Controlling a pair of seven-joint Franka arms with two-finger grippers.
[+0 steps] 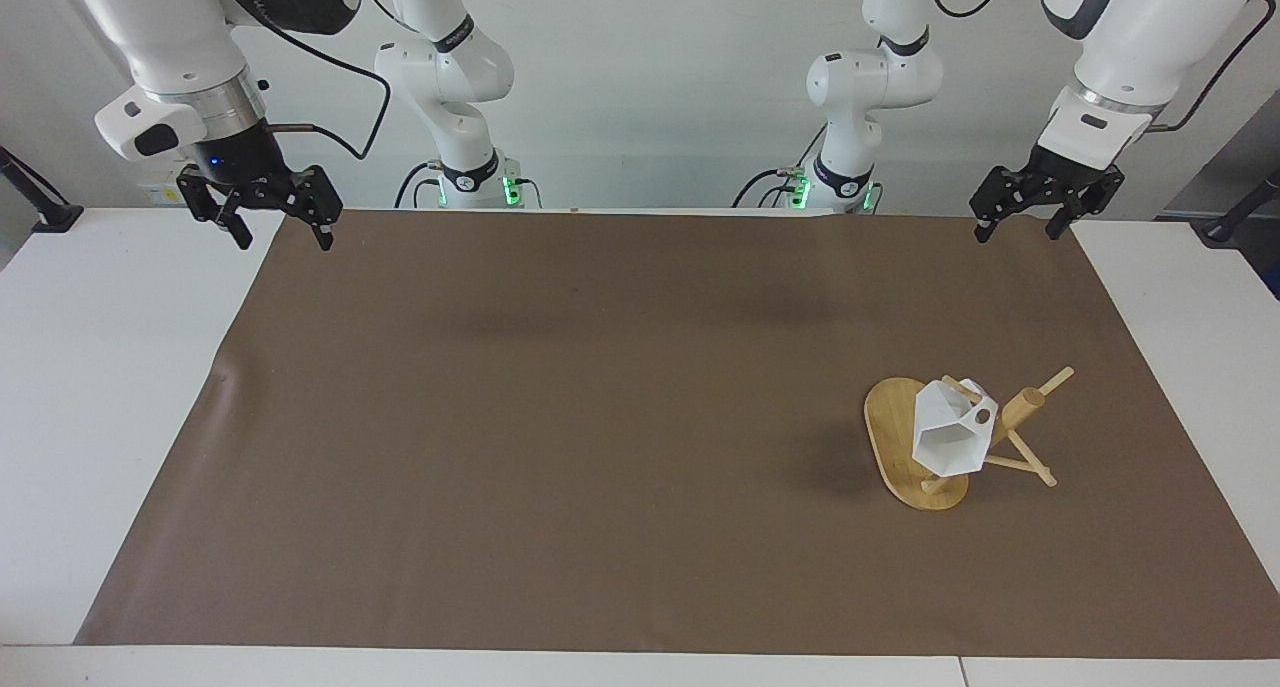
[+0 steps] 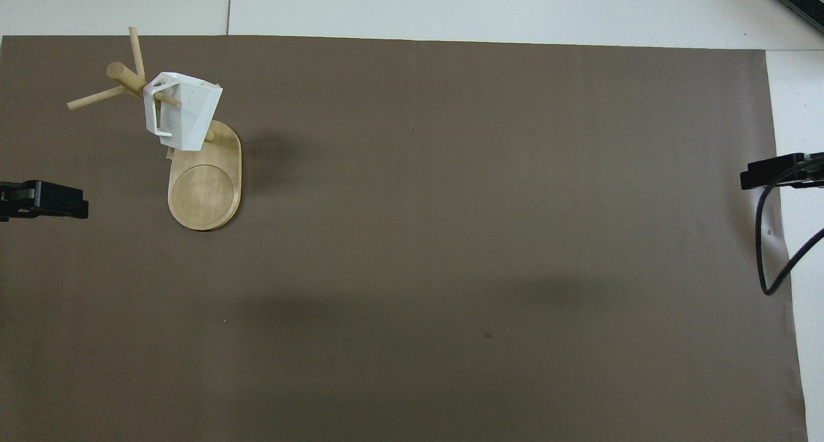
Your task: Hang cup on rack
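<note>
The white faceted cup (image 1: 950, 435) hangs by its handle on a peg of the bamboo rack (image 1: 1022, 409), which stands on its oval base (image 1: 890, 427) toward the left arm's end of the brown mat. In the overhead view the cup (image 2: 183, 110) hangs on the rack (image 2: 206, 188) too. My left gripper (image 1: 1018, 232) is open and empty, raised over the left arm's end of the mat, well clear of the rack. My right gripper (image 1: 280, 232) is open and empty, raised over the mat's edge at the right arm's end; that arm waits.
The brown mat (image 1: 600, 417) covers most of the white table (image 1: 110, 367). A black cable (image 2: 769, 249) hangs by the right gripper in the overhead view. The tip of the left gripper (image 2: 45, 199) shows at that view's edge.
</note>
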